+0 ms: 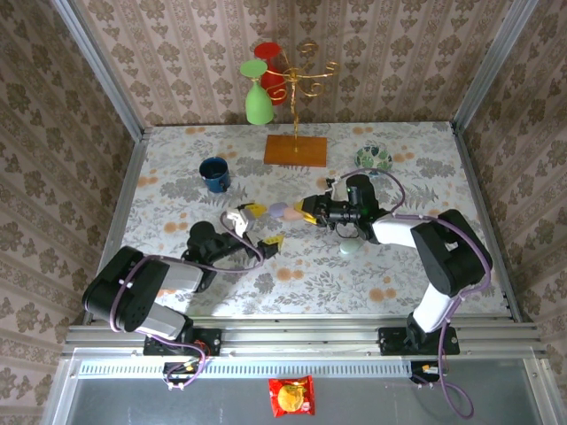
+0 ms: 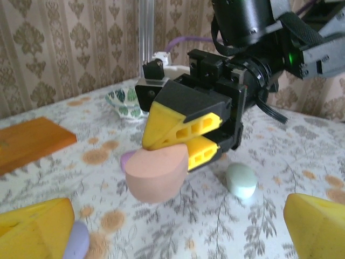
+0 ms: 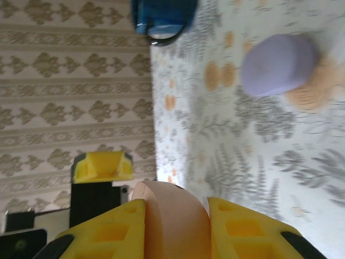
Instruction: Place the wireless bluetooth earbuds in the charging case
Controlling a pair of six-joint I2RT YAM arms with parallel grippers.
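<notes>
Right arm point(image 1: 399, 230) stretched low and leftward over tabletop point(image 1: 177, 168); right fingers point(image 2: 178, 127) clamped on pink case point(image 2: 156, 175). Left arm point(image 1: 168, 274) extended forward, left fingers point(image 2: 32, 229) spread apart, facing it.

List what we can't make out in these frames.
- Pink case interior: right wrist, covered by right gripper fingers.
- Lilac piece: left wrist, cut by bottom edge, partly behind left gripper finger.
- Earbuds: top view, too small to pick out.
</notes>
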